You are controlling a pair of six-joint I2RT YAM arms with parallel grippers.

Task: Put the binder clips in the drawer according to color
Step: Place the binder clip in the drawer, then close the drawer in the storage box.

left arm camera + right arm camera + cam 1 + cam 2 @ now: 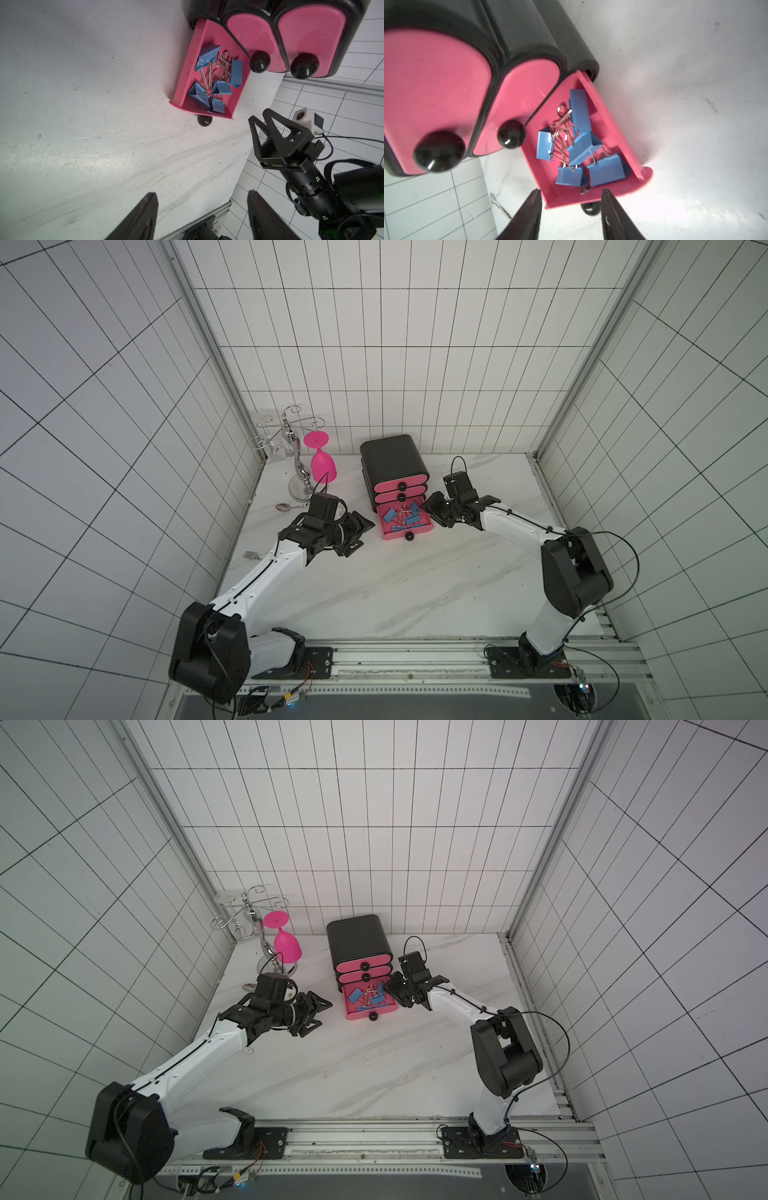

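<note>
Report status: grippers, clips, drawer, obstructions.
Left gripper and right gripper open, empty. Blue silver-handled binder clips lie in the pulled-out bottom pink drawer. Nothing blocks its front.

Drawer chest (pixel 390 456): black shell with three pink fronts, each carrying a glossy black knob (pixel 409 536). Open drawer (pixel 610 122): pink inside. Binder clips (pixel 579 110): blue bodies with silver wire handles, possibly pink-tinted. Tabletop (pixel 395 593): white marble pattern with grey veining. Goblet (pixel 323 466): magenta. Walls (pixel 374 344): white tiles with dark grid lines.
</note>
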